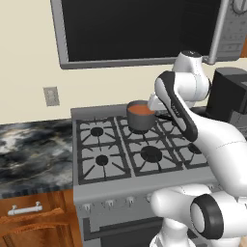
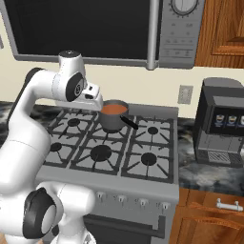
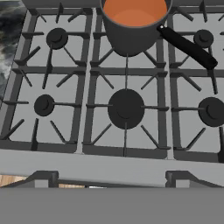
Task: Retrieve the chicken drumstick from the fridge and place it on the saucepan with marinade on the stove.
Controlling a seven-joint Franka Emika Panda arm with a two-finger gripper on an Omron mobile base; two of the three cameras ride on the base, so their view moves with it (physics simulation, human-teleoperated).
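The saucepan (image 1: 140, 117) stands on the back middle burner of the stove (image 1: 144, 188), its straight black handle (image 3: 188, 46) pointing right. Smooth red-orange marinade (image 3: 134, 11) fills it. My gripper (image 3: 111, 178) hovers above the stove's front middle, just in front of the saucepan, and looks down on the grates. Its fingertips (image 3: 43, 177) stand wide apart, open, with nothing between them. In the right base view the white hand (image 2: 93, 98) sits just left of the saucepan (image 2: 113, 116). The chicken drumstick and the fridge are out of view.
A microwave (image 2: 95, 28) hangs over the stove. A dark coffee machine (image 2: 223, 123) stands on the counter to the right. A marble counter (image 1: 34, 149) lies to the left, with wooden drawers (image 1: 29, 217) below it.
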